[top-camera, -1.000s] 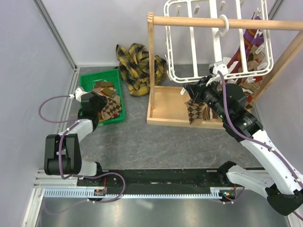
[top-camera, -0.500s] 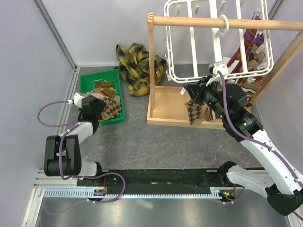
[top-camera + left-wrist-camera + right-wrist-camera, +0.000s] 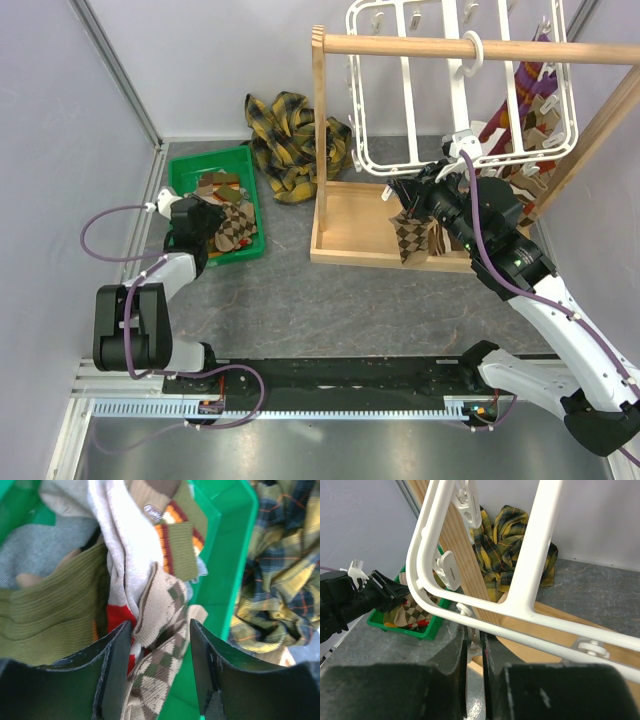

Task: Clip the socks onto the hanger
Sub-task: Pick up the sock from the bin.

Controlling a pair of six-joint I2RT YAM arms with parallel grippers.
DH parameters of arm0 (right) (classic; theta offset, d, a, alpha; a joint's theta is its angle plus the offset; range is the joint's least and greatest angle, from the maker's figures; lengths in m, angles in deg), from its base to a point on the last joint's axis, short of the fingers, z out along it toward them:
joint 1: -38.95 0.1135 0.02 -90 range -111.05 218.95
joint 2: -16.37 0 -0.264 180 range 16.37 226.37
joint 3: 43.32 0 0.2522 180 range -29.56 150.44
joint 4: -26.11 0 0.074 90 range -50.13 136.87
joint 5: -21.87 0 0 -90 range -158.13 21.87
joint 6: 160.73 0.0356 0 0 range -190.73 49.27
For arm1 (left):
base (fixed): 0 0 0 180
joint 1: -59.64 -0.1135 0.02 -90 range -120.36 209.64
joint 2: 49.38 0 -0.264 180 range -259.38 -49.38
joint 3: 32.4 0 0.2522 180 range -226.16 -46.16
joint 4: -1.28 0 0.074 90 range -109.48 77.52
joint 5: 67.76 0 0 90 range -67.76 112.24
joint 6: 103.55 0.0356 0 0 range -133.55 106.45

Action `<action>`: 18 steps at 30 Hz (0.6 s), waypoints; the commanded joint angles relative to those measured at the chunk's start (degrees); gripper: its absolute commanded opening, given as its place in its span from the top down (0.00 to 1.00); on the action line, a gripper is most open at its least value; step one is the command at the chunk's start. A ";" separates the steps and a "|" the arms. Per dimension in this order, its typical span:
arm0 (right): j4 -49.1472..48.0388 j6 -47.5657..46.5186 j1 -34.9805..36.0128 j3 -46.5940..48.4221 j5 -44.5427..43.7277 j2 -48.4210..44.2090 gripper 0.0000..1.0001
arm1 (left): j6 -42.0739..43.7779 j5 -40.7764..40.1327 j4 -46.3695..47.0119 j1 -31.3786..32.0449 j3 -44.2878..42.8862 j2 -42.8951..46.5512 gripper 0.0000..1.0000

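Top external view: my right end effector clenches a white clip beneath the hanger. Next I must grasp a sock. My left end effector is released.

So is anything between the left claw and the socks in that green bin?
Nothing visible. The open left gripper hangs over the bin, jaws either side of an argyle sock.

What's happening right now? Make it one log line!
left tool: open over socks in green bin | right tool: shut on white clip by hanger
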 commanded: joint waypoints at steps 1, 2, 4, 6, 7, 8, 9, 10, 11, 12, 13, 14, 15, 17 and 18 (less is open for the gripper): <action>2.35 -0.63 -0.25 0.19 0.02 0.35 0.94 | 3.93 2.07 0.51 -0.13 -4.12 1.59 0.44; 2.44 -0.46 -0.25 0.28 -0.07 0.26 0.94 | 4.11 2.33 0.25 -0.05 -4.39 1.41 0.44; 2.44 -0.46 -0.25 0.28 0.02 0.35 0.94 | 4.81 2.86 -0.02 -0.04 -4.91 1.41 0.45; 2.44 -0.37 -0.25 0.28 0.02 0.26 0.94 | 5.25 3.12 -0.81 0.04 -5.27 1.41 0.45; 2.44 -0.37 -0.25 0.28 0.11 0.26 0.94 | 5.60 3.30 -1.25 0.04 -5.71 1.24 0.46; 2.44 -0.37 -0.16 0.28 0.20 0.43 0.94 | 5.96 3.39 -1.60 0.22 -5.88 1.15 0.46; 2.44 -0.28 -0.25 0.36 0.20 0.44 0.94 | 6.22 3.39 -2.73 0.31 -6.23 1.23 0.46; 2.44 -0.28 -0.25 0.37 0.20 0.52 0.94 | 6.92 3.39 -3.44 0.39 -7.02 1.15 0.47; 2.44 -0.37 -0.25 0.54 0.37 0.61 0.94 | 7.27 3.30 -4.41 0.57 -7.38 0.97 0.47; 2.44 -0.37 -0.25 0.45 0.46 0.70 0.94 | 7.63 3.13 -4.94 0.66 -7.73 0.80 0.47; 2.44 -0.28 -0.25 0.63 0.46 0.70 0.94 | 7.98 2.95 -5.73 0.66 -8.17 0.53 0.47; 2.44 -0.28 -0.25 0.54 0.46 0.79 0.94 | 7.89 2.86 -5.99 0.66 -8.52 -0.25 0.47; 2.44 -0.20 -0.25 0.63 0.46 0.96 0.94 | 7.89 2.77 -6.17 0.66 -8.61 -0.78 0.47; 2.44 -0.20 -0.25 0.63 0.55 0.96 0.94 | 7.28 2.95 -6.17 0.66 -8.70 -1.66 0.47; 2.44 -0.20 -0.25 0.54 0.55 1.05 0.95 | 6.84 2.95 -6.09 0.66 -8.61 -2.62 0.47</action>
